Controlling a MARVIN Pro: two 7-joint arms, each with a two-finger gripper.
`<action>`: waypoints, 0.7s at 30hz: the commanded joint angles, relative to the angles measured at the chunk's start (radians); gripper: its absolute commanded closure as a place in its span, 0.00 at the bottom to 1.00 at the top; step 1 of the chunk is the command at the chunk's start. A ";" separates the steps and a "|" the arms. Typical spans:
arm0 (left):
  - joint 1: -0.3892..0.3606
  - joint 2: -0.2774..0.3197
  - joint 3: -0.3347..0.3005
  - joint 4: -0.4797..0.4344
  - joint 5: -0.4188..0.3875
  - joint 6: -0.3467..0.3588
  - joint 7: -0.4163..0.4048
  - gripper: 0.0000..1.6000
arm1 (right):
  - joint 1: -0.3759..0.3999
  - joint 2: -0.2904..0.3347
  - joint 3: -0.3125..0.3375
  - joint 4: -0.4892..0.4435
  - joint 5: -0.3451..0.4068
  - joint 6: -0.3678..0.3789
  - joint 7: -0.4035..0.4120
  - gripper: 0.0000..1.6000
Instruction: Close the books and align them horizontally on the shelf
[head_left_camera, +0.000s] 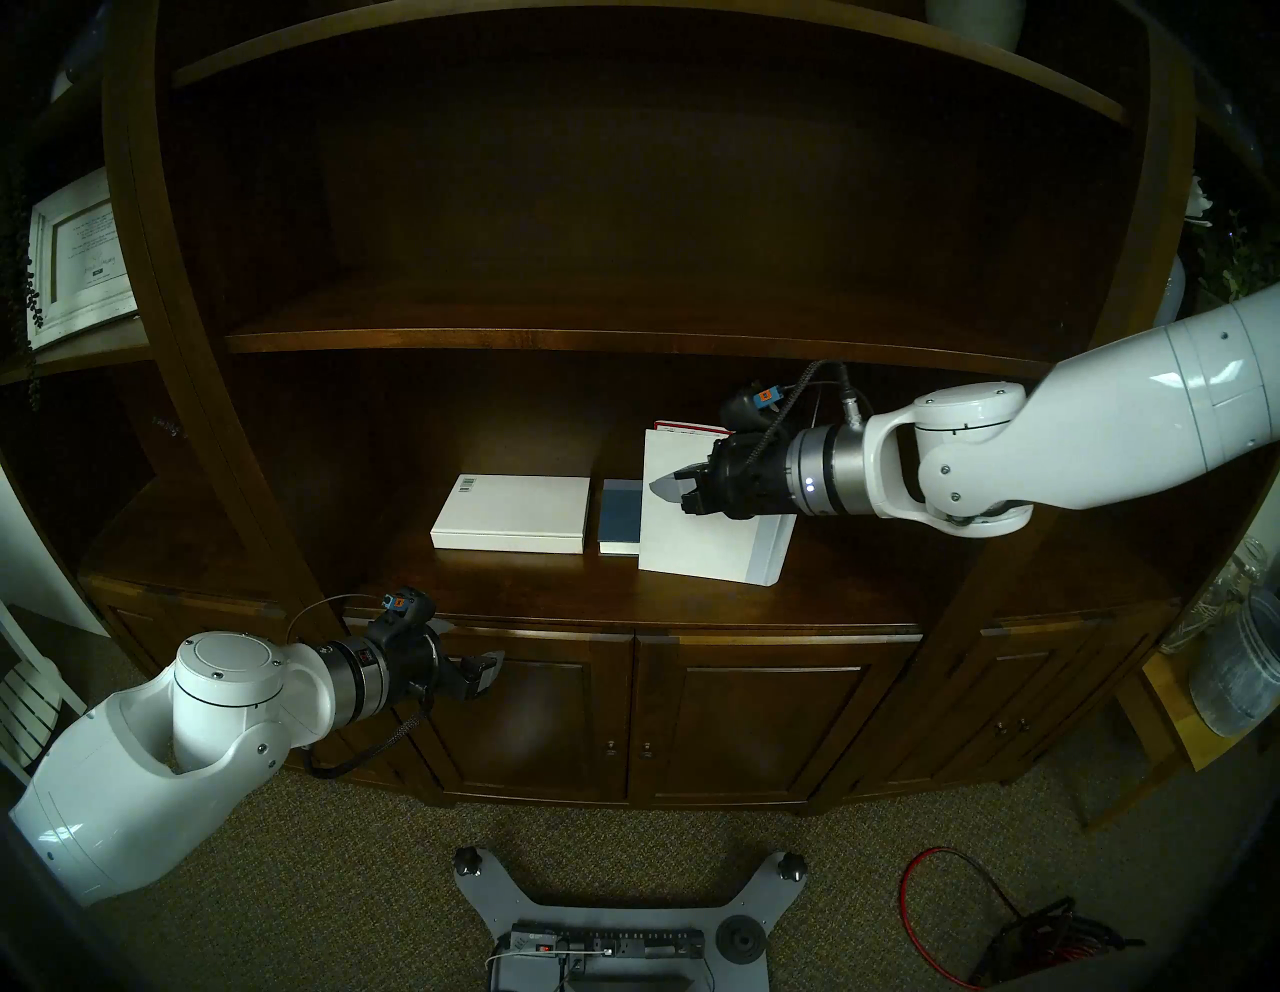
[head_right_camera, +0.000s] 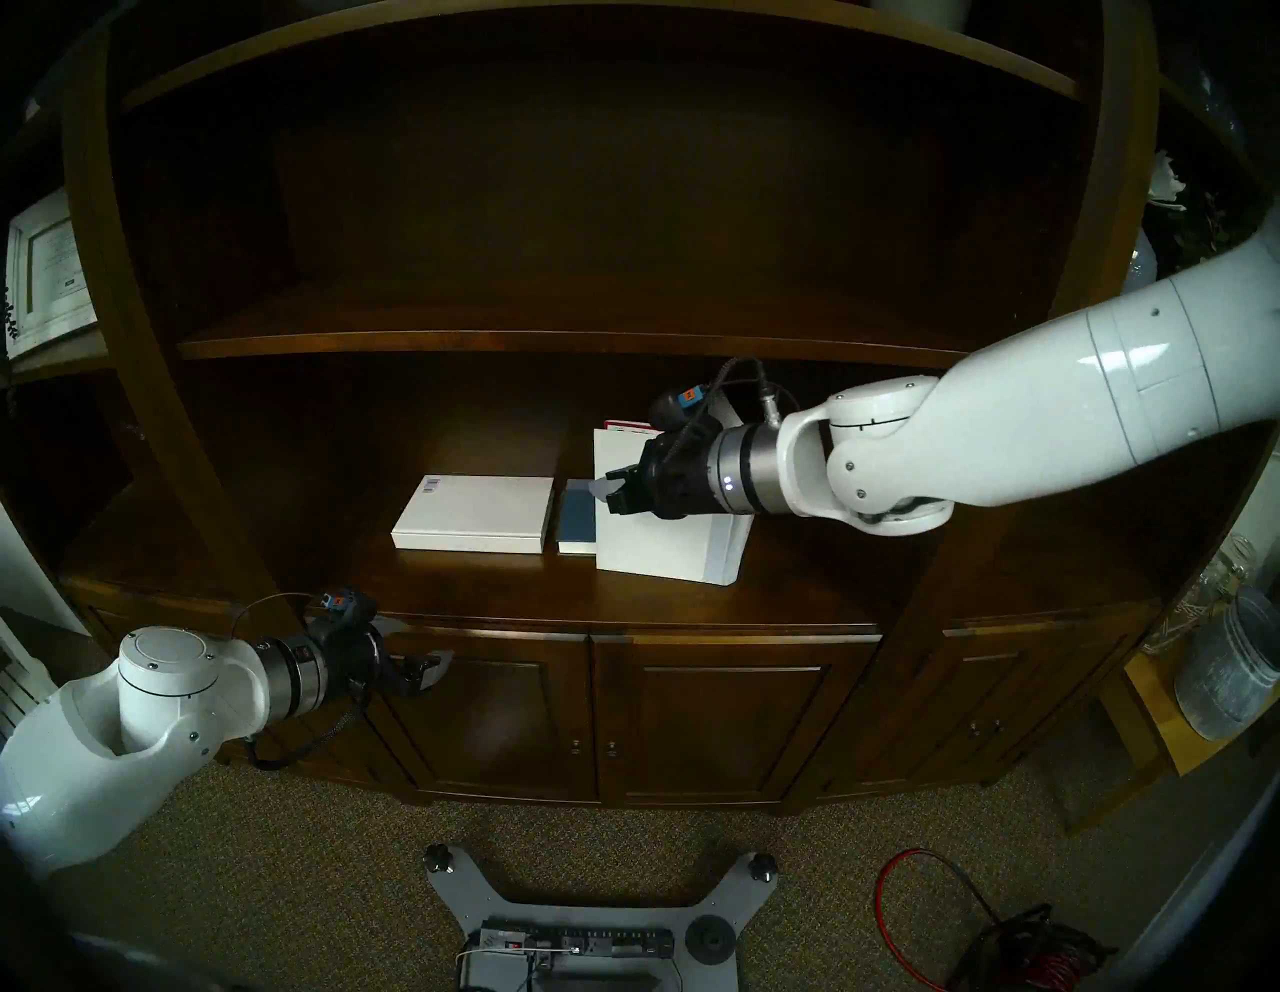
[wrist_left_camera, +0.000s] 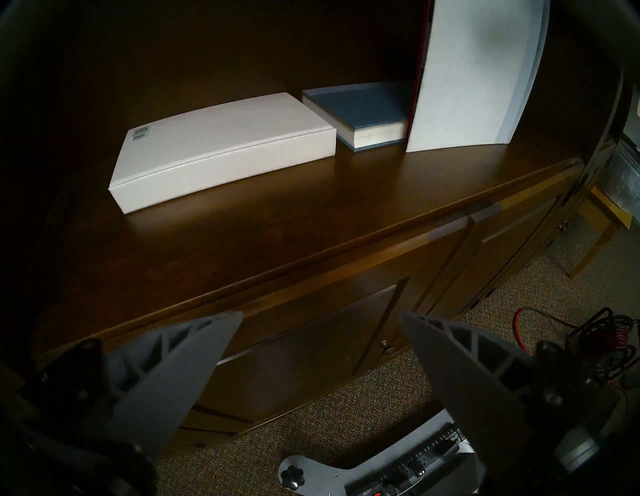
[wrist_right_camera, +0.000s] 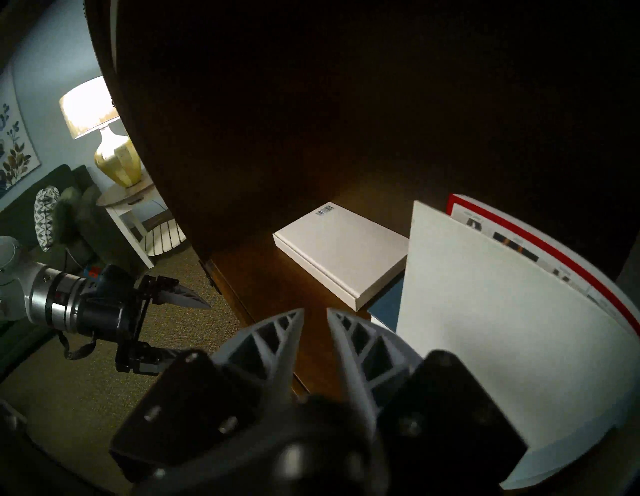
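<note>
Right now the large white book (head_left_camera: 699, 526) stands half open at the right end of the row on the shelf (head_left_camera: 485, 589), its white cover raised off the red-edged inner cover (wrist_right_camera: 540, 242) and leaning toward the blue book (head_left_camera: 621, 516) just beside it, with the barcode book (head_left_camera: 512, 512) lying flat beyond. Your right hand (head_left_camera: 675, 493) sits in front of that raised cover, fingers nearly together and holding nothing, so it is far nearer. Your left hand (head_left_camera: 485, 668) hangs spread wide and empty below the shelf edge.
</note>
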 joint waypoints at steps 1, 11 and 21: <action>-0.015 -0.001 -0.015 -0.016 -0.001 -0.009 0.001 0.00 | -0.112 -0.054 0.074 0.105 0.055 0.011 0.070 0.64; -0.015 -0.001 -0.015 -0.016 -0.001 -0.010 0.001 0.00 | -0.159 -0.089 0.110 0.131 0.077 0.022 0.119 0.66; -0.015 -0.001 -0.015 -0.016 -0.001 -0.010 0.001 0.00 | -0.180 -0.154 0.133 0.086 0.067 -0.044 0.007 0.71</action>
